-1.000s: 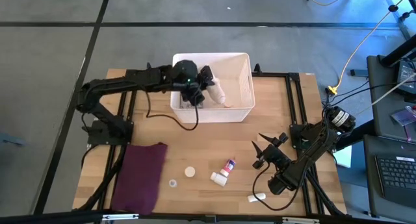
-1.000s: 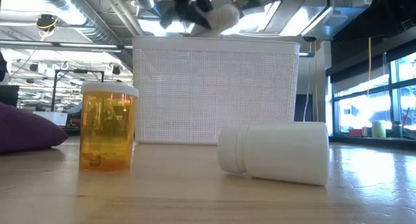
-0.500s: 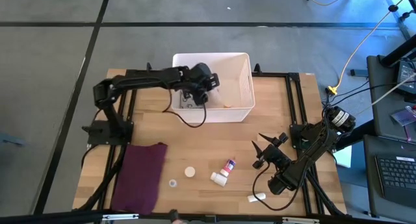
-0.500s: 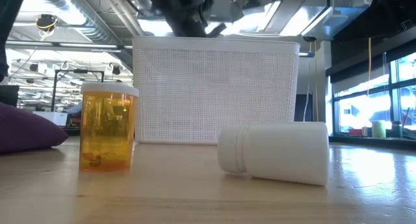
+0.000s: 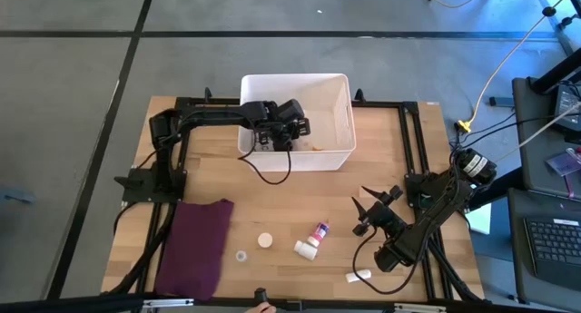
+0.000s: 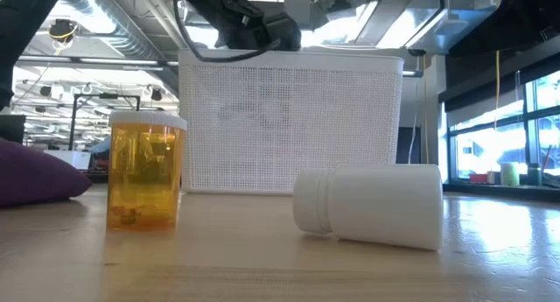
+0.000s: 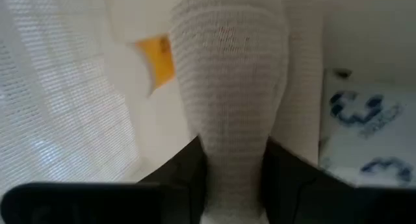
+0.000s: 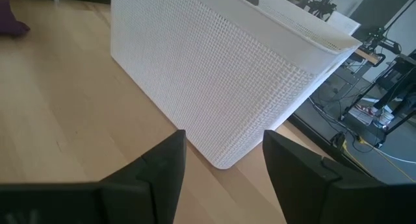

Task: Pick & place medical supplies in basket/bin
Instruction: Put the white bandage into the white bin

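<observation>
The white bin [image 5: 341, 88] stands at the table's far middle. My left gripper [image 5: 289, 132] reaches down into it, shut on a white woven gauze roll [image 7: 231, 68]. Inside the bin, the left wrist view shows an orange piece [image 7: 156, 58] and a blue-printed packet [image 7: 364, 139]. My right gripper [image 5: 368, 215] waits open over the right side of the table, facing the bin wall [image 8: 221, 74]. On the table near the front lie a white bottle [image 5: 307, 249], a small printed tube [image 5: 320, 230], a round cap [image 5: 265, 240], a smaller cap [image 5: 241, 256] and a white piece [image 5: 359, 276]. My left gripper pinches the gauze roll between its two fingers [image 7: 192, 169], on the roll's narrower near end [image 7: 234, 152]. The fingers come from above, pointing down into the bin. The roll sticks out forward beyond the fingertips. Whether its far end rests on the bin floor cannot be told.
A maroon cloth [image 5: 195, 245] lies flat at the table's near left. In the low view an amber pill bottle [image 6: 144, 171] stands upright and a white bottle [image 6: 367, 204] lies on its side before the bin [image 6: 289, 118]. Bare wood lies between the bin and these.
My left gripper, holding the gauze roll, has come down from above the bin's rim into the bin. The roll, earlier visible above the bin, is now down inside it.
</observation>
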